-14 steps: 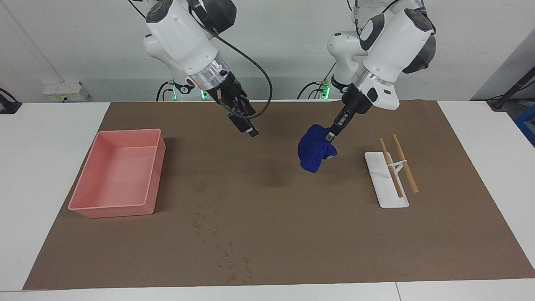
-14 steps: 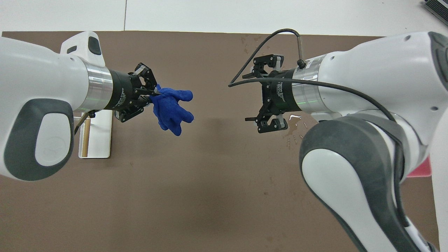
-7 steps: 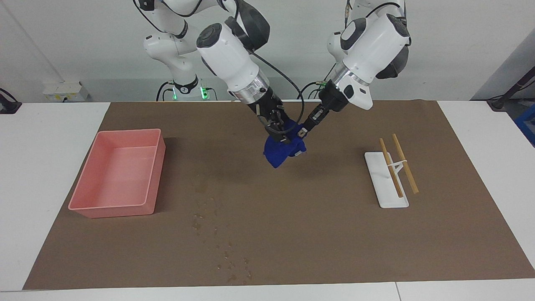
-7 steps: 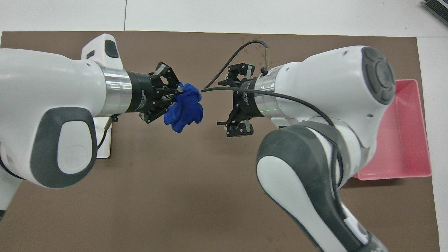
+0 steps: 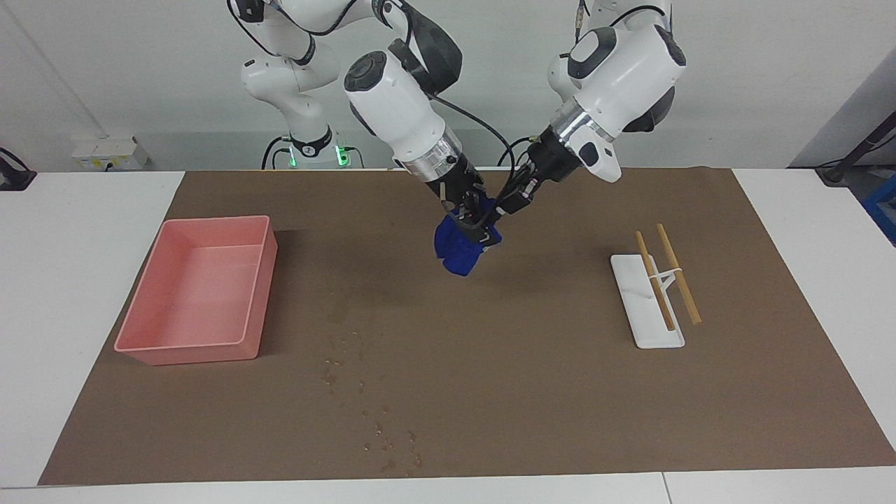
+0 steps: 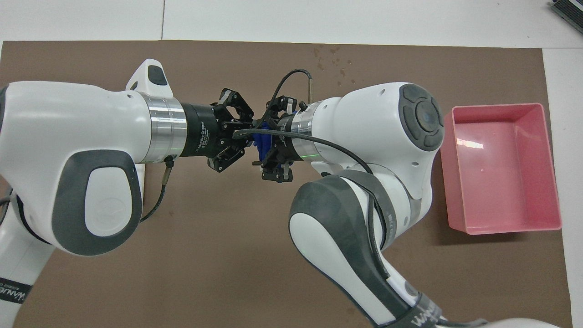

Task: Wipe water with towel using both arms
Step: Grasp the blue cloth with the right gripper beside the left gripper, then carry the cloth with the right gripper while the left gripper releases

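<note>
Facing view shows both arms meeting in the air over the middle of the brown paper that covers the bench. The left pincer is clamped shut on a bunched blue towel, which hangs below it clear of the paper. The right pincer is pressed into the top of the same bundle; its fingers have not yet closed on the cloth, though they are sunk among the folds and crossed by a black cable.

Overhead, the two wrists cover almost all of the towel; only a sliver of blue shows between the left pincer and the right pincer.

The water lies as scattered droplets and dark specks on the paper, farther from the robots than the towel, running toward the paper's edge. From overhead only a few drops show past the right arm.

A pink tray sits at the right arm's end, and a white holder with two wooden sticks at the left arm's end.
</note>
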Robot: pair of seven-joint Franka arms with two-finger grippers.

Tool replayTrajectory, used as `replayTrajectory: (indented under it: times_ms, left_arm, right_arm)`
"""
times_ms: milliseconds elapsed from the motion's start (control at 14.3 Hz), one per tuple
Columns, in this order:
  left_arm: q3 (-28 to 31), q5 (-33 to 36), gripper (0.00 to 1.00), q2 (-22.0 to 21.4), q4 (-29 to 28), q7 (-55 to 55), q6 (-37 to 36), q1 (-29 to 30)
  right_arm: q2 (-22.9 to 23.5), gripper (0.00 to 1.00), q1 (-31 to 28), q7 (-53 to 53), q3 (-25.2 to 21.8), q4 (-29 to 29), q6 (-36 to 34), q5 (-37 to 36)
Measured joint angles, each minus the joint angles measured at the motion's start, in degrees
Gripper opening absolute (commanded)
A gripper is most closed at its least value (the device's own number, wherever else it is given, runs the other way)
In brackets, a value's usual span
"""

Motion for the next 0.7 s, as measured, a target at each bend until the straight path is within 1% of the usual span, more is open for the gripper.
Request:
replayTrajectory:
  times_ms: [210, 350, 420, 490, 700]
  left_arm:
    - [0.0, -0.4, 0.0, -0.1, 0.0, -0.4, 0.2, 0.0]
    - [0.0, -0.8, 0.0, -0.2, 0.0, -0.5, 0.4, 0.0]
    - [0.0, -1.0, 0.64, -0.3, 0.1, -0.5, 0.4, 0.0]
    - [0.0, -1.1, 1.0, -0.4, 0.2, -0.5, 0.5, 0.0]
    - [0.4, -0.9, 1.0, -0.6, 0.4, -0.5, 0.9, 0.1]
  right_arm:
    - [-0.1, 0.0, -0.4, -0.4, 0.0, 0.2, -0.1, -0.4]
    - [-0.2, 0.0, -0.4, -0.7, 0.1, 0.4, -0.1, -2.3]
    - [-0.4, 0.0, -0.4, -1.4, 0.1, 0.5, -0.2, -3.0]
    - [-0.6, 0.0, -0.4, -2.3, 0.1, 0.5, -0.2, -3.4]
    - [-1.8, 0.0, -1.1, -6.4, -0.3, 0.5, -1.9, -5.9]
